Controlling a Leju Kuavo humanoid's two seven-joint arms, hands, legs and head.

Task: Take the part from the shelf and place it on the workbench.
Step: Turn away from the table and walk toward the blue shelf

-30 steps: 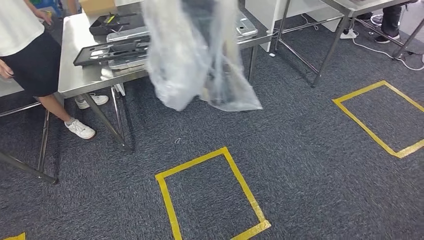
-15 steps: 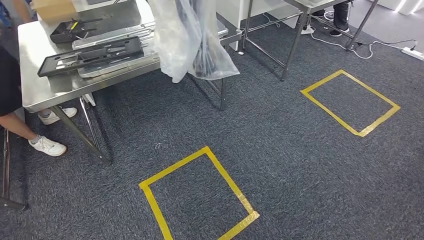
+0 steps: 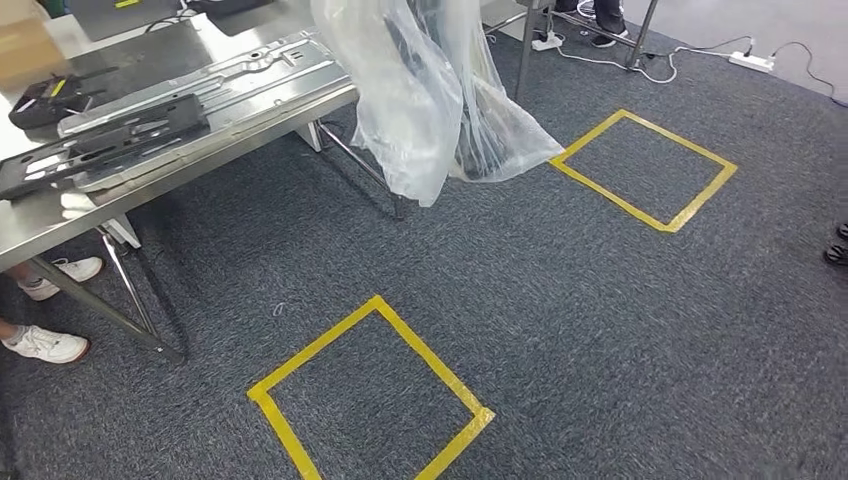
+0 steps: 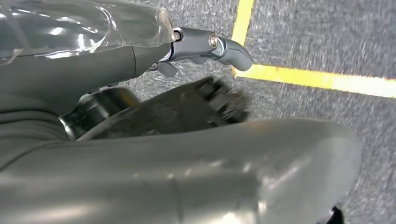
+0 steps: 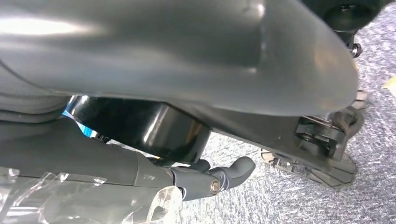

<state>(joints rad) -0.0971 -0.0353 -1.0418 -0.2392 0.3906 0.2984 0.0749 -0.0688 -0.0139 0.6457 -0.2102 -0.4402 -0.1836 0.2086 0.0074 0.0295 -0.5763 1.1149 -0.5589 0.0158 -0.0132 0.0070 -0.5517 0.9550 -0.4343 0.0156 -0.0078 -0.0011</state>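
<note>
Head view: loose plastic sheeting hangs top centre, and you're turning away from the steel workbench (image 3: 40,215) upper left. Both hands are empty; next, keep turning right.

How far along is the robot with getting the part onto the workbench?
Pickup isn't done: both hands are empty, and what hangs in the head view is loose plastic sheeting. It is beside the workbench, not on it. Left: reaching the shelf, taking the part and placing it on the workbench.

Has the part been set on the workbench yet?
No. The robot's hands are empty, and the part is still to be picked up.
</note>
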